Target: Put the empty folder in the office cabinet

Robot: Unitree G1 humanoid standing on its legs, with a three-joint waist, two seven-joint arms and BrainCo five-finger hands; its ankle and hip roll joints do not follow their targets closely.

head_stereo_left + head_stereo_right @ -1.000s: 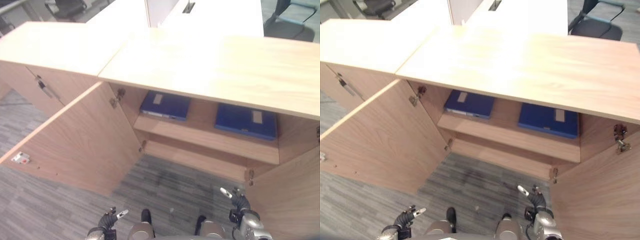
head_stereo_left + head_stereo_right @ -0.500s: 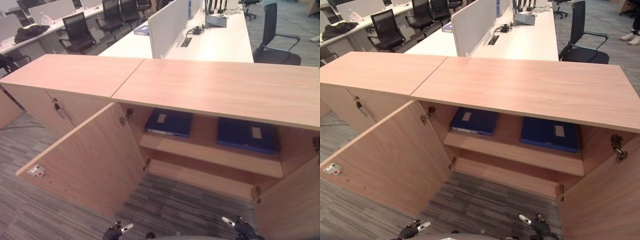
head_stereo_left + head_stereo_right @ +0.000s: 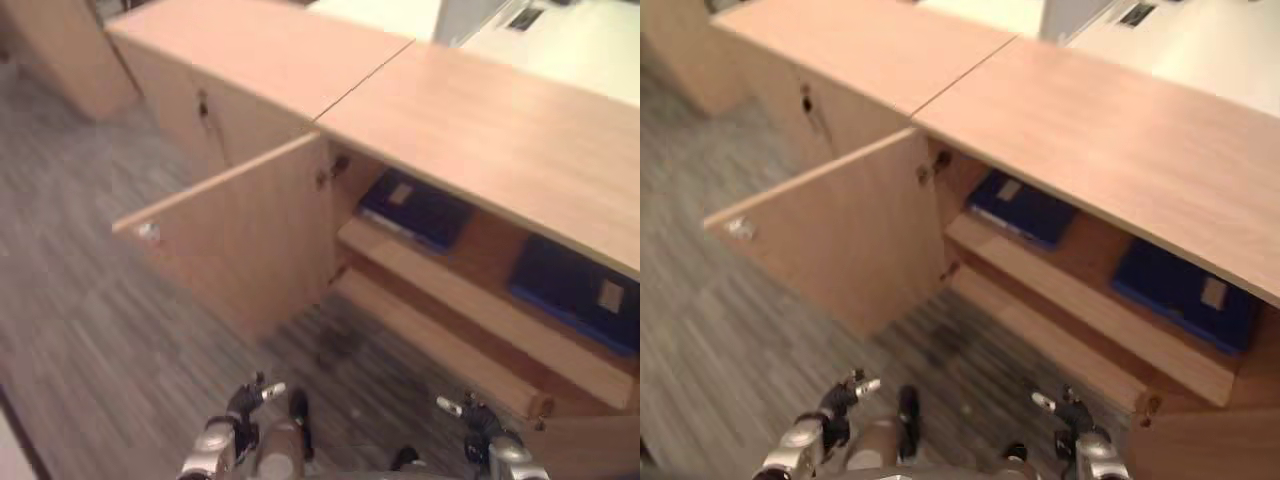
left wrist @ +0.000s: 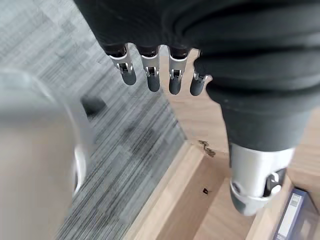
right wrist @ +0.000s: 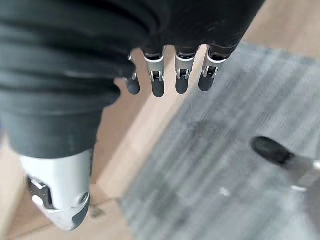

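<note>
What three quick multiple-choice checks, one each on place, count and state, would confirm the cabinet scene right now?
1. Where do the blue folders lie?
A. On the cabinet top
B. On the shelf inside the cabinet
C. On the floor

2. How many blue folders show in the cabinet?
A. One
B. Two
C. Four

3. How is the cabinet's left door?
A. Swung open
B. Shut
C. Taken off

Key: 1 B, one folder and the other folder lie flat on the shelf. 2 B, just those two show. 3 A, the door stands out over the floor. The left hand and right hand hang with straight fingers, holding nothing.
</note>
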